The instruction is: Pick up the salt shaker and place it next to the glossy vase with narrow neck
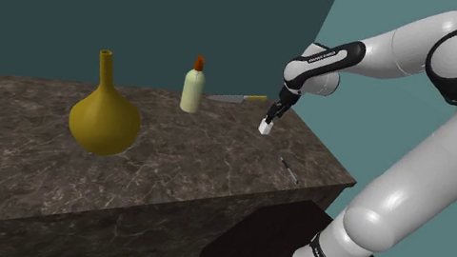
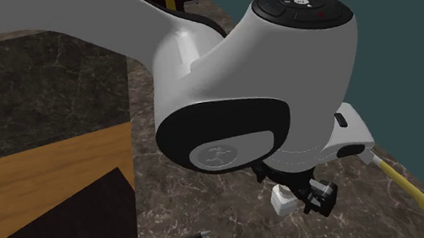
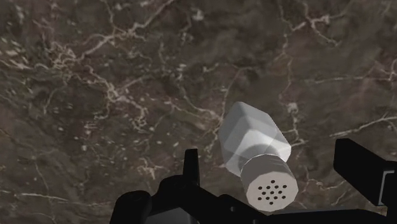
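Claw [image 3: 267, 149] spread, tilted salt shaker [image 3: 251, 137] between its fingers, untouched. Closing on that slant, I risk squirting it off the worktop [image 1: 160, 174] edge, shoulder view's right.

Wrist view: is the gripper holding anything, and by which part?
Nothing is held: the gripper is open, and the white shaker sits between its fingers untouched.

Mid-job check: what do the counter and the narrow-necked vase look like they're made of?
Counter: dark brown stone, marble-like judging by its pale branching veins, with a fairly dull finish. Vase: mustard yellow, smooth, with a soft sheen; possibly glazed ceramic, but the look leaves that open.
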You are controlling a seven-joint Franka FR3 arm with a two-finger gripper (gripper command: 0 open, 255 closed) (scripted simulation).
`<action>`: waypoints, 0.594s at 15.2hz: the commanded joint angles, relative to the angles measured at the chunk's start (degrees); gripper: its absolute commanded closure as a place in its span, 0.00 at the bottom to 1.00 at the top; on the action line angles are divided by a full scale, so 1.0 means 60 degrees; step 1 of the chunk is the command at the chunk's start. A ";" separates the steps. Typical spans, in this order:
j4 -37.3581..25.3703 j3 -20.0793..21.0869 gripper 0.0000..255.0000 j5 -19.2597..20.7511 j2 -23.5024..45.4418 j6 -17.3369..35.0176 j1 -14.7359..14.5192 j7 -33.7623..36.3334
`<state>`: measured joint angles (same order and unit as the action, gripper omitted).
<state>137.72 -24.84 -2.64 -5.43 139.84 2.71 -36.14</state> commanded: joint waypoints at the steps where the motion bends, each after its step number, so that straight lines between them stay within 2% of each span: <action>1: 0.0000 0.0000 0.00 0.0000 0.0000 0.0000 0.0000 0.0000; 2: 0.0000 0.0000 1.00 0.0000 0.0000 0.0000 0.0000 0.0000; 9: 0.0000 0.0000 1.00 0.0000 0.0001 0.0000 0.0000 -0.0001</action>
<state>137.71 -24.84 -2.64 -5.44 139.84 2.71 -36.15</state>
